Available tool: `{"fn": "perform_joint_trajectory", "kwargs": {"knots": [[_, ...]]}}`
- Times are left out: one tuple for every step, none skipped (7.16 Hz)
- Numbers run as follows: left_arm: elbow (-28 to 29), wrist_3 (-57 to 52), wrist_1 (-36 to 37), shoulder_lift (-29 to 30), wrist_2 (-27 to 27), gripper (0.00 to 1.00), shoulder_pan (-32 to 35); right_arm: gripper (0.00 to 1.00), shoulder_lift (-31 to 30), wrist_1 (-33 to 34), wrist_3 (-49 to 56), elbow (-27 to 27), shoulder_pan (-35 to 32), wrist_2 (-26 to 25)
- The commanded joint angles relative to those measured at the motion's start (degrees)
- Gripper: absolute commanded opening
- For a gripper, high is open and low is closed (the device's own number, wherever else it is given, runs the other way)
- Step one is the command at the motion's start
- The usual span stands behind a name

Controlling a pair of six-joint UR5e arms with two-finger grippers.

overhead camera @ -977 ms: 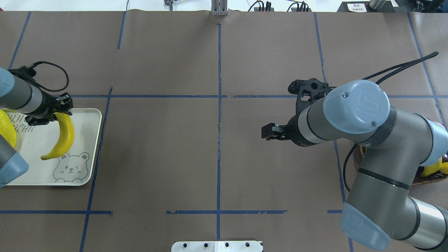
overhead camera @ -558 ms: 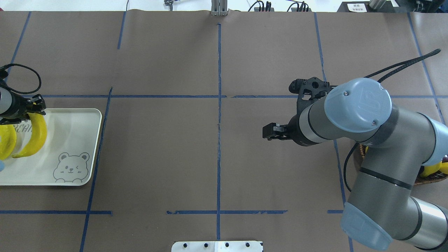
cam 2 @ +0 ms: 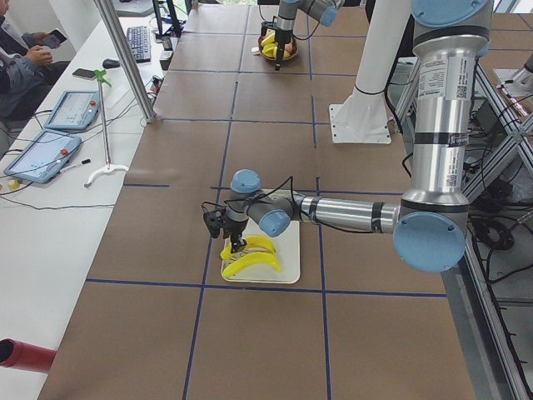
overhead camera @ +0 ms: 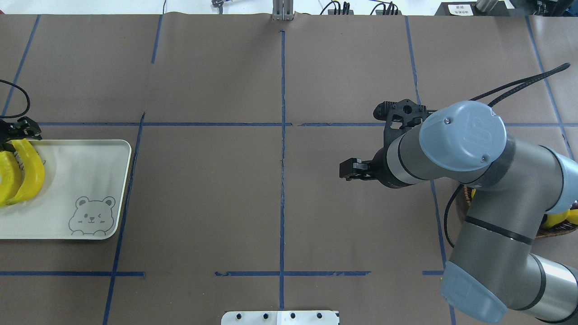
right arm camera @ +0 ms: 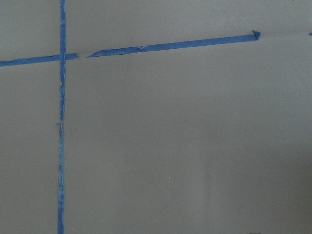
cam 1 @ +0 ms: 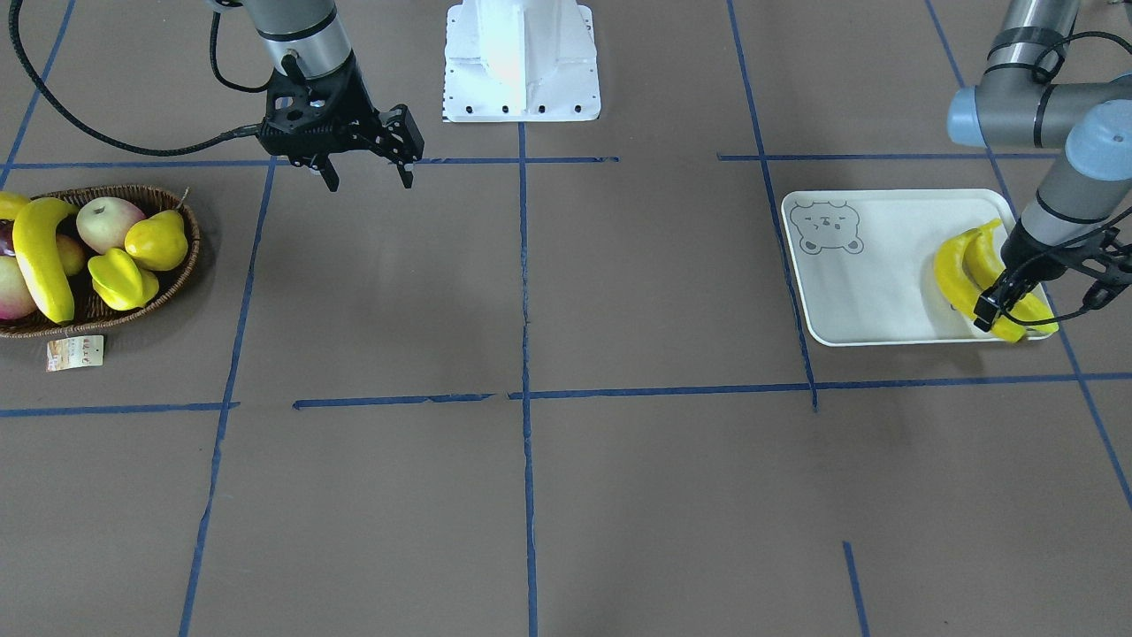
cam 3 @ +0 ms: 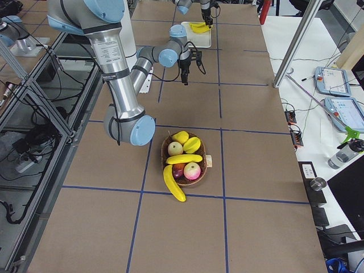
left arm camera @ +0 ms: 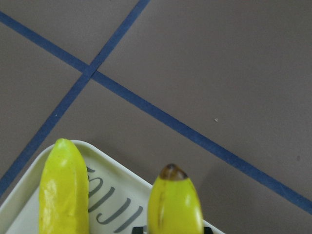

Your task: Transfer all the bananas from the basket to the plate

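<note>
The plate [cam 1: 875,301] [overhead camera: 81,171] lies under my left arm. Two bananas lie side by side at its outer end. My left gripper [cam 1: 990,311] [overhead camera: 16,134] is opening at the end of one banana [cam 1: 951,270] [overhead camera: 31,174] [left arm camera: 175,207], which is low on the plate next to the other banana [cam 1: 995,257] [overhead camera: 6,180] [left arm camera: 63,195]. The basket [cam 1: 181,270] [cam 3: 200,172] holds two more bananas: one [cam 3: 183,159] inside, one [cam 1: 40,257] [cam 3: 173,183] sticking over the rim. My right gripper [cam 1: 371,184] hangs open and empty over bare table, apart from the basket.
An apple [cam 1: 108,223], a yellow pear [cam 1: 159,243] and a starfruit [cam 1: 122,279] share the basket, with a paper tag [cam 1: 75,351] beside it. My right arm [overhead camera: 487,180] hides most of the basket from overhead. The white robot base [cam 1: 522,62] stands at the table's edge.
My left gripper has carried its banana towards the plate's outer end and down beside the other banana. The right arm has barely moved.
</note>
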State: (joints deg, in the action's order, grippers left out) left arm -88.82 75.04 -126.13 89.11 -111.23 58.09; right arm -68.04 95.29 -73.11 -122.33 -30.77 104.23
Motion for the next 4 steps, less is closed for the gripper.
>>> {"fn": "perform_joint_trajectory", "kwargs": {"knots": [[-3.62,-3.21,0.53,-0.61,-3.70,1.00,1.83,1.00,-1.91,0.16,0.07,-1.85,-0.26,0.36],[-6.26,-3.32,0.71,-0.26,-10.26,1.00,4.55,1.00,-5.75,0.16,1.90,-4.12,-0.43,0.45],[-8.98,-3.23,0.71,0.35,-13.20,1.00,4.58,1.00,-10.58,0.07,7.92,-6.67,-1.65,0.45],[-9.18,-3.15,0.71,1.14,-13.14,1.00,4.14,1.00,-13.41,-0.28,14.16,-7.22,-4.27,1.06]]}}
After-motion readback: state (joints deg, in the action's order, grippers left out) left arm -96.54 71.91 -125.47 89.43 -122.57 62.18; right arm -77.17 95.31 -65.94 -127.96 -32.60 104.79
